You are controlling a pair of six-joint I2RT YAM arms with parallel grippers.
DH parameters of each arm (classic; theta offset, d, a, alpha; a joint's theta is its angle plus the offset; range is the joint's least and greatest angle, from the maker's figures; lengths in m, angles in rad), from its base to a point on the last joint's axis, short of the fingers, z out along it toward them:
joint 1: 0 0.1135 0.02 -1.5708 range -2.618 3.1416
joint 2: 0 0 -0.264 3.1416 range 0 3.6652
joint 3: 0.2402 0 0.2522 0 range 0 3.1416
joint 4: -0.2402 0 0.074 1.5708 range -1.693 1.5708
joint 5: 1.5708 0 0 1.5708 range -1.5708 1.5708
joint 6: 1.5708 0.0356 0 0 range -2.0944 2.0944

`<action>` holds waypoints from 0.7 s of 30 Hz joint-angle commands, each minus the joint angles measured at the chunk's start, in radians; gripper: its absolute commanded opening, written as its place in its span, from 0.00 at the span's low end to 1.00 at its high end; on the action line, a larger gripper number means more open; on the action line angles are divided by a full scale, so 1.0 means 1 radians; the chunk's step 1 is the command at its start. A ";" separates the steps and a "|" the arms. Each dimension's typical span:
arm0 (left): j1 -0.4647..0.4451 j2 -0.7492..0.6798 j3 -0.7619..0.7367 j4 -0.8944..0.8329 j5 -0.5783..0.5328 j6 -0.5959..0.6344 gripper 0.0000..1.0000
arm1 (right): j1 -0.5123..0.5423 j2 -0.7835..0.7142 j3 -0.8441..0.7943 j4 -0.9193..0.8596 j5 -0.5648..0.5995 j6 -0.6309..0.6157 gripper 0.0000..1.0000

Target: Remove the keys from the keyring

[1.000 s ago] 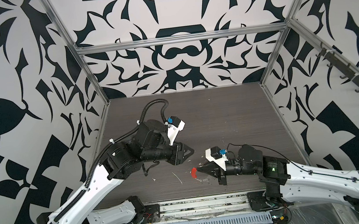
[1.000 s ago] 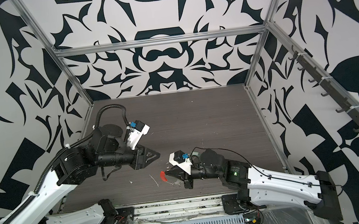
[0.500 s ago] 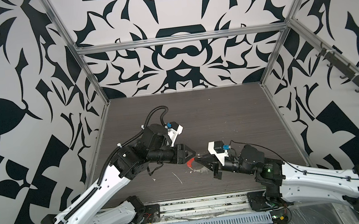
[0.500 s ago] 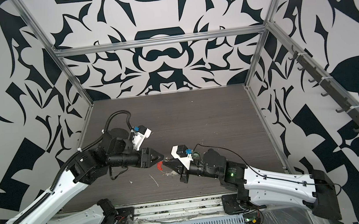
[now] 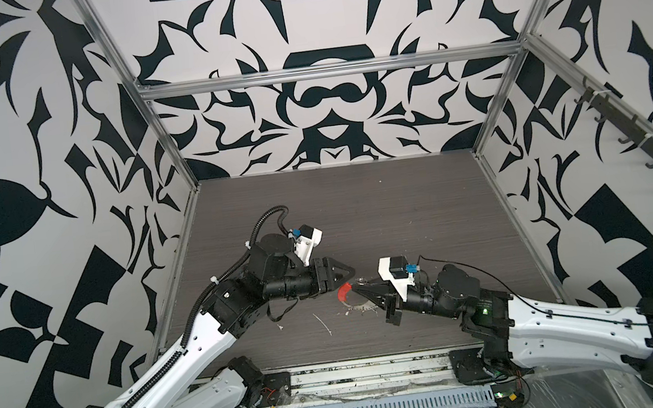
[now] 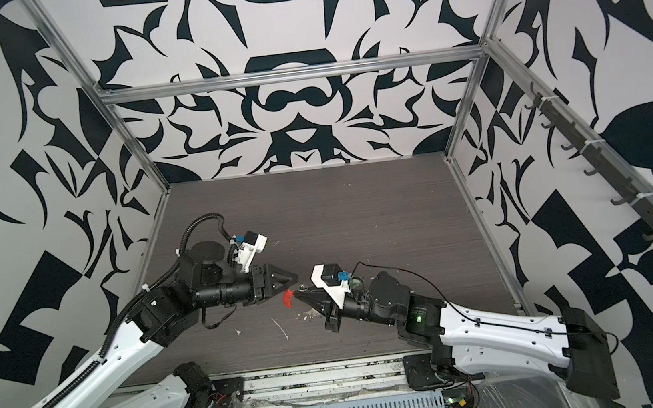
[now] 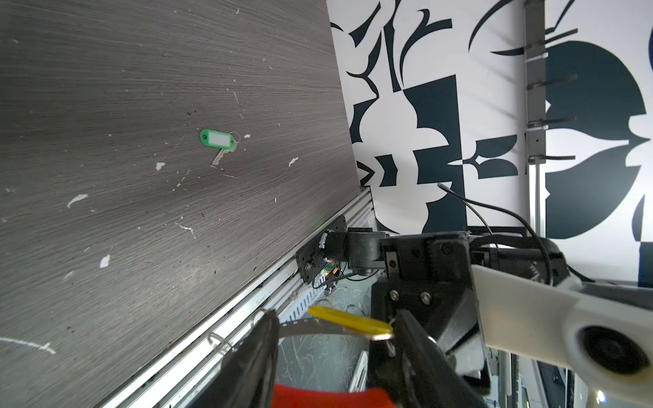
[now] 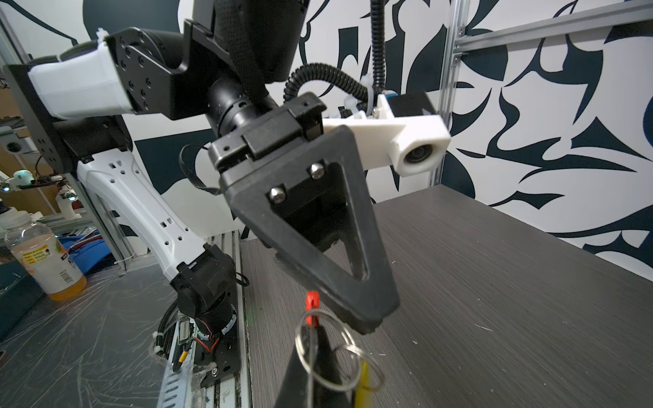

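Note:
My right gripper [image 8: 314, 335] is shut on the keyring [image 8: 311, 353], held above the table. The keyring's red section [image 5: 343, 292] points at my left gripper [image 5: 351, 272] in both top views. In the left wrist view my left gripper [image 7: 335, 353] stands open, its fingers [image 7: 254, 353] on either side of the grey hoop [image 7: 311, 328] and red section [image 7: 332, 397]. The yellow-tagged key [image 7: 348, 321] hangs on the hoop beside the right gripper. The green-tagged key [image 7: 217, 139] lies loose on the table.
White flecks and scratches [image 5: 324, 324] dot the dark wood table [image 5: 359, 209]. A metal rail [image 5: 357, 377] runs along the front edge. A bottle of orange liquid [image 8: 46, 261] stands beyond it. Patterned walls enclose the other three sides; a hook rail [image 5: 644, 143] lines the right wall.
The right gripper lifted the keyring a little higher. The left arm swung right to meet it, and its jaws opened wider around the red section.

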 commanded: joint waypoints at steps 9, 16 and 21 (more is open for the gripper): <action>0.024 -0.078 0.083 -0.105 -0.135 -0.040 0.49 | 0.015 0.021 0.007 0.048 0.087 -0.074 0.00; 0.024 -0.044 -0.023 0.092 -0.039 -0.141 0.52 | 0.016 0.057 0.018 0.064 0.098 -0.093 0.00; 0.024 -0.020 -0.042 0.127 0.001 -0.166 0.51 | 0.016 0.073 0.018 0.072 0.100 -0.099 0.00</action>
